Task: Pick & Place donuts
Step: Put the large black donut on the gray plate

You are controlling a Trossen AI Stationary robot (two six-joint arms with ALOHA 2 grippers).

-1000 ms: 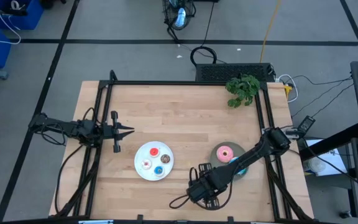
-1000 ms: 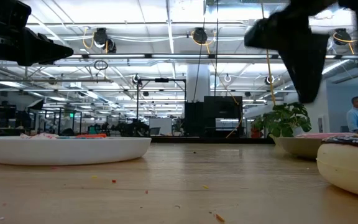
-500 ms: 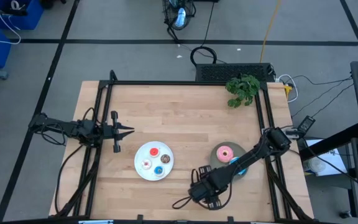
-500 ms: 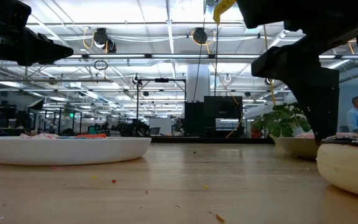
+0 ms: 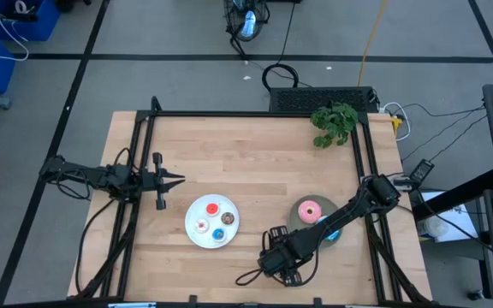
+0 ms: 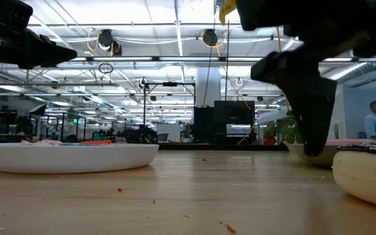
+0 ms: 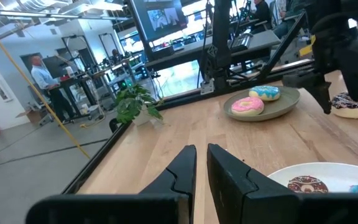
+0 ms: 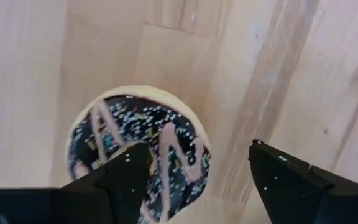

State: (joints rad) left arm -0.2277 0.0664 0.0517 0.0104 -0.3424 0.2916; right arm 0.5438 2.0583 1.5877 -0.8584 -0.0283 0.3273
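While right gripper (image 8: pixel 191 171) hangs wide over chocolate donut (image 8: pixel 138 152), we centre fingers, then lower; left gripper (image 5: pixel 176 180) narrow, waiting far left.

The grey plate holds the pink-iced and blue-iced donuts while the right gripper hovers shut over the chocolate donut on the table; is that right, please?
Nearly: the right gripper is open, not shut, as the right wrist view shows. The rest holds: it hovers over the chocolate donut, and the grey plate holds the pink-iced donut and blue-iced donut.

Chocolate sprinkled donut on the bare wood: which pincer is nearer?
Right. The right pincer hangs open directly above the chocolate sprinkled donut; the left pincer waits shut, far across the table beyond the white round plate.
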